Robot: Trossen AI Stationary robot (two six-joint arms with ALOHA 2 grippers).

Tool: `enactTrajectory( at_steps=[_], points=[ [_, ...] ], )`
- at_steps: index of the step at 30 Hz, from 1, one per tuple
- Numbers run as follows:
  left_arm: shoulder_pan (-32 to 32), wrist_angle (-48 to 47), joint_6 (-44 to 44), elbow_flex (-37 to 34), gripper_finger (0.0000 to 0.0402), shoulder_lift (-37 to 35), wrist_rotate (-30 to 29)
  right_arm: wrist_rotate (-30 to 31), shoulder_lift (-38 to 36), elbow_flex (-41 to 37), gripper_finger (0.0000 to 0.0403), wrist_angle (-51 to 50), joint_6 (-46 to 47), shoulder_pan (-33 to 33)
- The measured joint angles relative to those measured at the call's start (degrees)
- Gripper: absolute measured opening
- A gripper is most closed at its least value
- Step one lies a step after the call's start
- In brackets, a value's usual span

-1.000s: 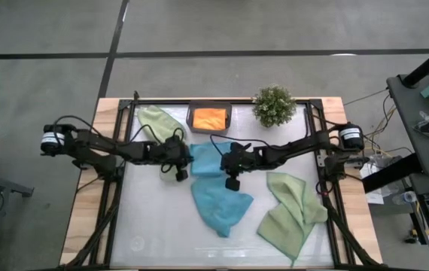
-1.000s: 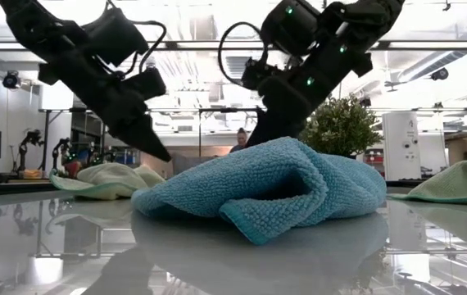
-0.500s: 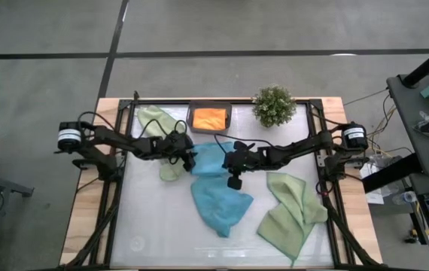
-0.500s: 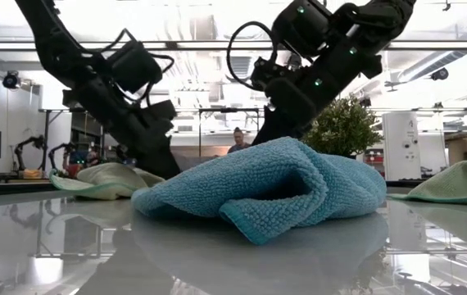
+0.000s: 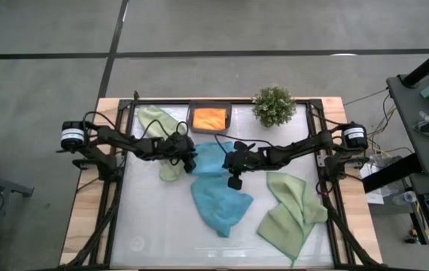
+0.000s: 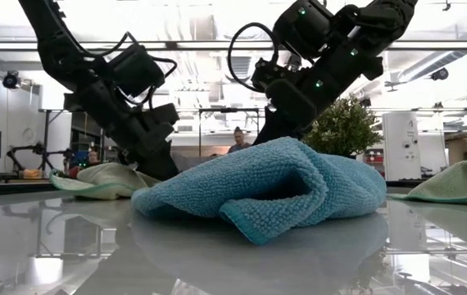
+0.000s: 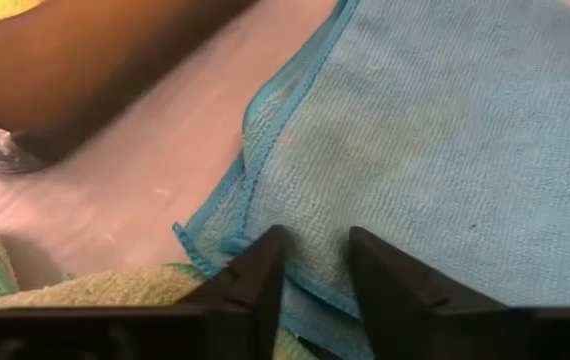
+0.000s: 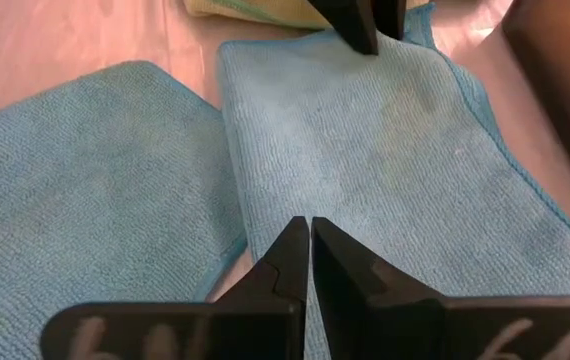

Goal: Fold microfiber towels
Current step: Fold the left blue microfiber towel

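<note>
Both grippers down at the rear teal towel point(image 5: 208, 159), mid-table.

Left gripper point(image 7: 313, 262) slightly spread at its edge; right gripper point(image 8: 310, 237) pressed together on top. Orange towel point(image 5: 209, 117) inside dark tray point(image 5: 190, 119). Second teal towel point(image 5: 220, 205) just in front, sage towels point(image 5: 290, 211) at either side.

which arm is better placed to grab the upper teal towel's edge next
Left, likely. The left gripper is open, straddling the edge of the upper teal towel. The right gripper is shut over the towel's middle, gripping nothing.
</note>
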Motion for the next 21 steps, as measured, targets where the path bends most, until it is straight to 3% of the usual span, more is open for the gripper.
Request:
enactTrajectory(
  at_steps=[5, 21],
  points=[
    [0.0, 0.19, -0.11, 0.0, 0.0009, 0.24, -0.76, 0.0, 0.02, 0.0, 0.0009, 0.11, 0.02, 0.0],
    [-0.04, -6.79, -0.37, -0.01, 0.0001, -7.93, -5.51, -0.02, 0.04, 0.0, 0.0009, 0.54, 0.07, 0.0]
  ],
)
